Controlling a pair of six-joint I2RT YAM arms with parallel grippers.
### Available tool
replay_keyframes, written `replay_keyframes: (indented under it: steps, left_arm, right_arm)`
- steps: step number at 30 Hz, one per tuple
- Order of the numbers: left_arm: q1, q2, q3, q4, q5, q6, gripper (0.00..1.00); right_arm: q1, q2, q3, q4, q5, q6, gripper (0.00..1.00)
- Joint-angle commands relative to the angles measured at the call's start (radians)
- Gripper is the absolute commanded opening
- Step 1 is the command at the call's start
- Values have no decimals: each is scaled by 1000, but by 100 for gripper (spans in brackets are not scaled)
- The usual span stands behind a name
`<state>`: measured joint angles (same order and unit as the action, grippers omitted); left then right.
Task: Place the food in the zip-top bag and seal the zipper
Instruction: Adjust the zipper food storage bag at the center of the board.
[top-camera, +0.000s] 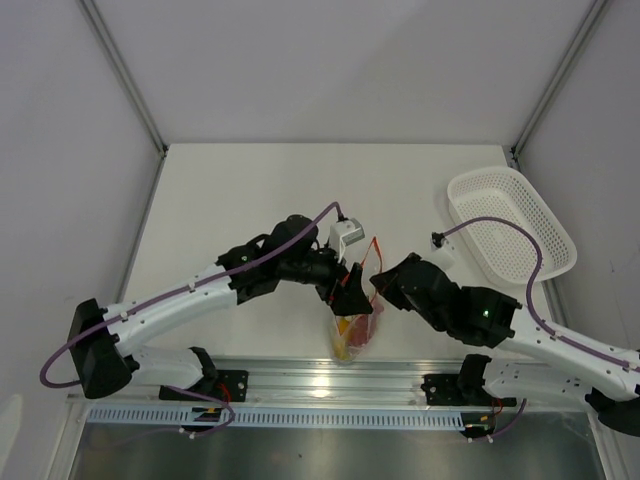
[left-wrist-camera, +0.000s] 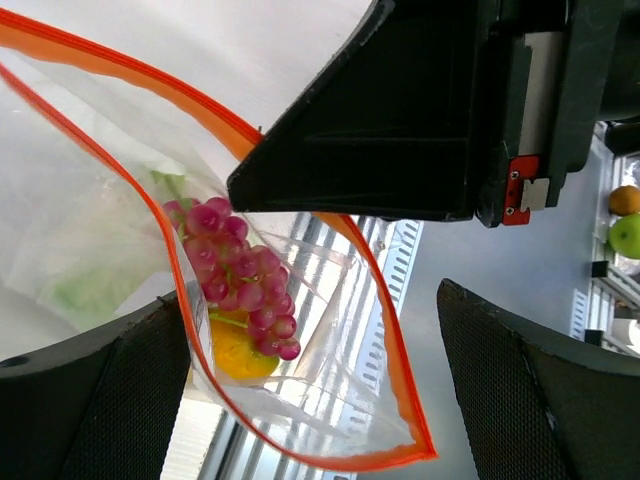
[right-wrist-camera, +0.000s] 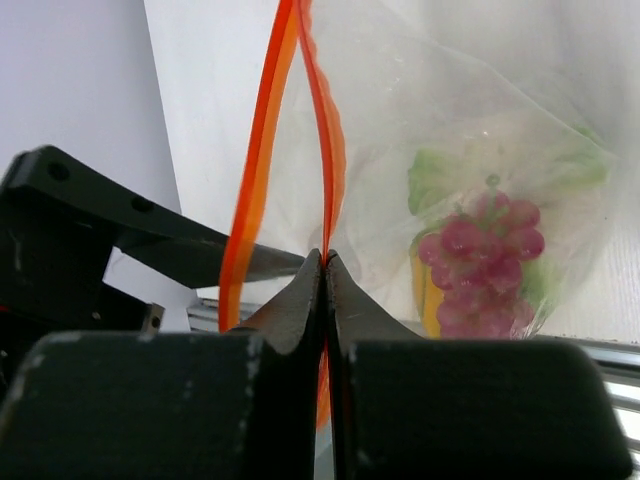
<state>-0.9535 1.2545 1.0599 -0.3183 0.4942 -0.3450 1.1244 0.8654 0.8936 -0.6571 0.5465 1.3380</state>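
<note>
Hanging at the near edge of the bench (top-camera: 250, 190), the bag (right-wrist-camera: 470, 130) already has the grapes (right-wrist-camera: 485, 265) inside, right fingers (right-wrist-camera: 295, 310) clamped on its zipper (right-wrist-camera: 262, 160) probably to tension it for sealing, left fingers (left-wrist-camera: 110, 390) spread apart.

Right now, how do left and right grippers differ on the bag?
Left gripper is open, fingers spread wide; right gripper is shut. Right gripper pinches the zipper; left gripper grips nothing, the zip-top bag just hanging between its fingers. Both sit at the bag's mouth.
</note>
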Motion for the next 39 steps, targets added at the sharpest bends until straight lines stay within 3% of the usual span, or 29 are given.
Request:
replay_keyframes:
  steps: [1, 13, 17, 18, 20, 24, 27, 31, 36, 38, 39]
  left_arm:
    - [-43, -15, 0, 33, -98, 54, 100]
    - [-137, 36, 15, 1, -302, 38, 97]
    - [-142, 52, 15, 1, -341, -15, 84]
    - [-143, 59, 21, -1, -345, -22, 75]
    - [-145, 65, 23, -1, -347, -37, 68]
    - [-146, 62, 23, -1, -367, -55, 40]
    - [-146, 45, 22, -7, -370, -55, 31]
    - [-146, 31, 22, -30, -361, -48, 17]
    - [-145, 31, 31, -57, -329, -14, 1]
    - [-145, 28, 34, -67, -312, 0, 1]
    - [-145, 22, 34, -70, -307, 6, 1]
  right_arm:
    - [15, 18, 76, -24, 95, 67, 3]
    - [49, 32, 79, -29, 128, 138, 21]
    - [64, 34, 73, -35, 139, 153, 24]
    - [67, 34, 73, -44, 145, 165, 24]
    - [75, 30, 73, -50, 155, 171, 25]
    - [84, 17, 79, -94, 187, 181, 26]
    - [84, -3, 82, -130, 225, 159, 30]
    - [77, -78, 108, -199, 291, 41, 36]
    - [37, -196, 120, -234, 317, -248, 42]
    - [5, -256, 114, -231, 300, -325, 60]
    - [-6, -270, 114, -225, 284, -405, 63]
